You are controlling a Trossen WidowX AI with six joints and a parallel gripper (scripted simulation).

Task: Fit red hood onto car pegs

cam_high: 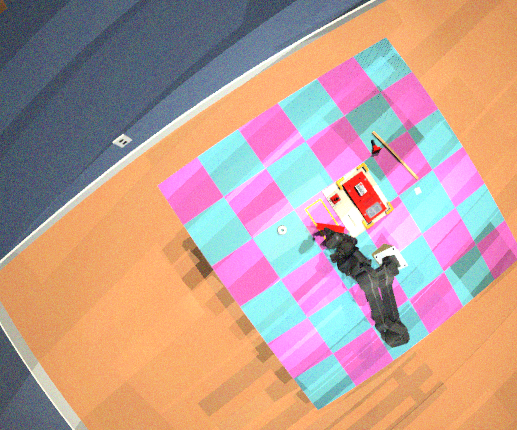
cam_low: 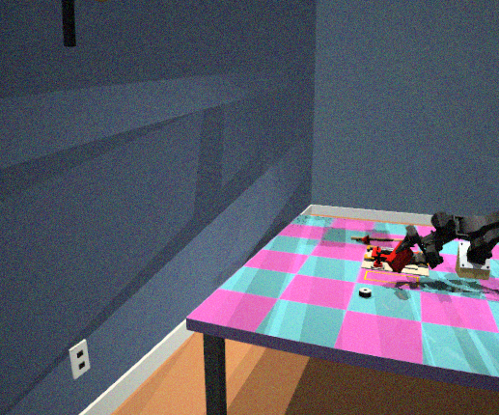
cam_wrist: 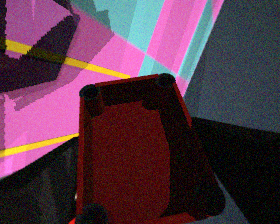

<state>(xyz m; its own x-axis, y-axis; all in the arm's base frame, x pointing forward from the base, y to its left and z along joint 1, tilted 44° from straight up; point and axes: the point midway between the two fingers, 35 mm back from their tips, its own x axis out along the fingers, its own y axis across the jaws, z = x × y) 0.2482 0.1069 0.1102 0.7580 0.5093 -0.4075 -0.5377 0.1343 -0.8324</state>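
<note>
The red hood [cam_high: 333,228] [cam_low: 400,260] [cam_wrist: 129,160] is off the table, steeply tilted, its hollow underside and corner bosses facing the wrist camera. My gripper [cam_high: 328,231] [cam_low: 411,252] [cam_wrist: 136,133] is shut on the hood, with dark fingers at its sides. The red chassis [cam_high: 356,200] sits in the jig, between yellow corner brackets on a cream board [cam_high: 353,220] [cam_low: 409,271]. A small pale block [cam_high: 360,189] and a grey patch [cam_high: 373,210] show on its deck. The hood is beside the board, over the yellow outline's near end. The pegs are too small to make out.
A yellow outline [cam_high: 310,214] [cam_low: 366,276] is on the table beside the board. A small red part [cam_high: 335,199] [cam_low: 377,263] stands on the board. A white-and-black wheel [cam_high: 282,230] [cam_low: 365,292], a wooden stick [cam_high: 395,155] and a red-and-black piece [cam_high: 375,148] lie around.
</note>
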